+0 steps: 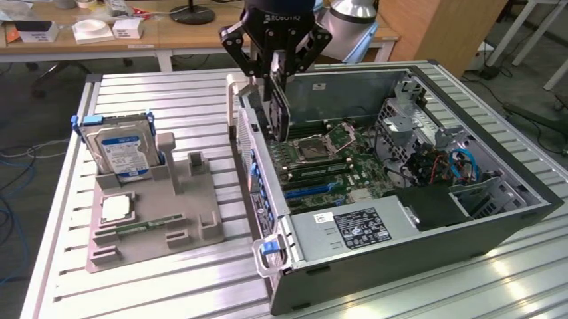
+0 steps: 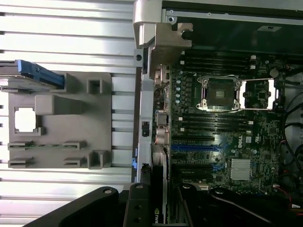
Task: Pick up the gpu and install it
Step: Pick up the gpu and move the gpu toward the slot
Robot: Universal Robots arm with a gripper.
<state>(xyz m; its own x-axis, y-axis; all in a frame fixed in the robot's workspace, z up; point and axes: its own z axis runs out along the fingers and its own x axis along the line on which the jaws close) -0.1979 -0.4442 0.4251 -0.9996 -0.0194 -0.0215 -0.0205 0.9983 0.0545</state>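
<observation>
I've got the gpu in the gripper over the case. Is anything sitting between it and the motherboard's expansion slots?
Nothing visible. The gpu hangs in the gripper above the open case, and the slots on the motherboard look bare. The loose cables lie toward the exterior view's right, away from them.

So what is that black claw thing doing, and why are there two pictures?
It's a robot arm. Its fingers are pinching a gpu, a flat dark card, held on edge over an open computer. One picture comes from a camera off to the side. The other comes from a camera on the arm's wrist, looking down at the green motherboard. On the metal table beside the computer sits a grey holder with a blue-labelled hard drive standing in it.
</observation>
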